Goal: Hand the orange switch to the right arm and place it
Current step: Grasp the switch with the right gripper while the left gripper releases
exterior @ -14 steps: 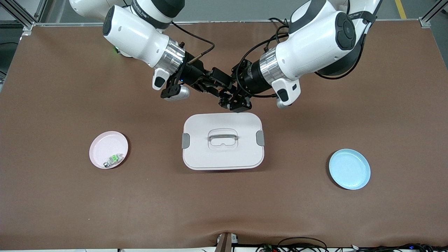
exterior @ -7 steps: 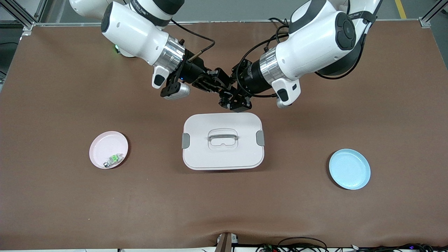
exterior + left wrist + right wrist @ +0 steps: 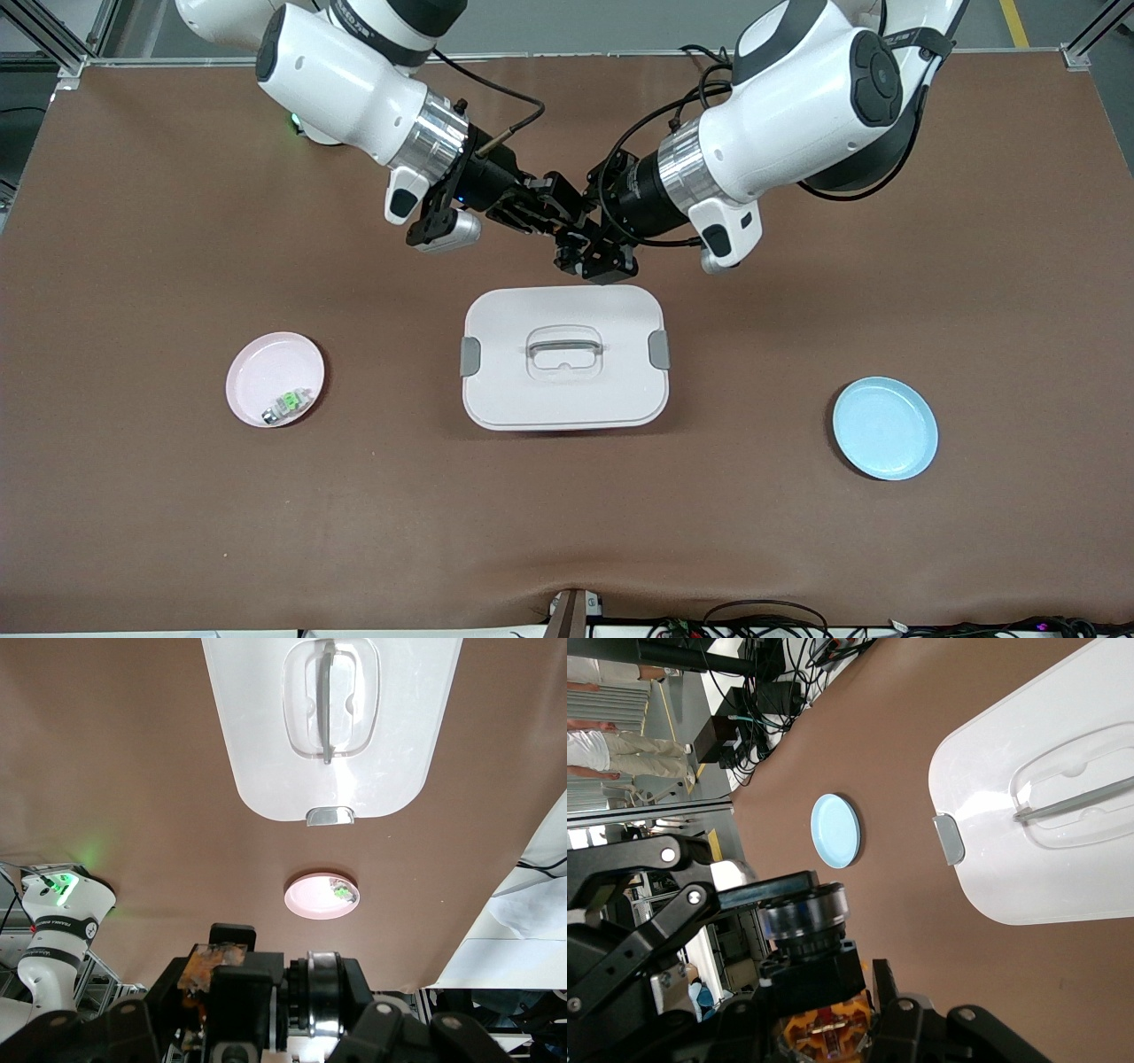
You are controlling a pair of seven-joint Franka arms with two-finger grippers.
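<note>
Meeting tip to tip in the air over the brown table: left gripper and right gripper, just above the edge of the white lidded box that lies toward the robots' bases. Orange switch only partly seen, as an orange patch among the black gripper parts at that meeting point. Cannot tell which gripper is clamped on it or whether either has let go. Nearer the front camera, toward the left arm's end, a pink plate with a small green-and-white component on it. Toward the right arm's end, a blue plate.
</note>
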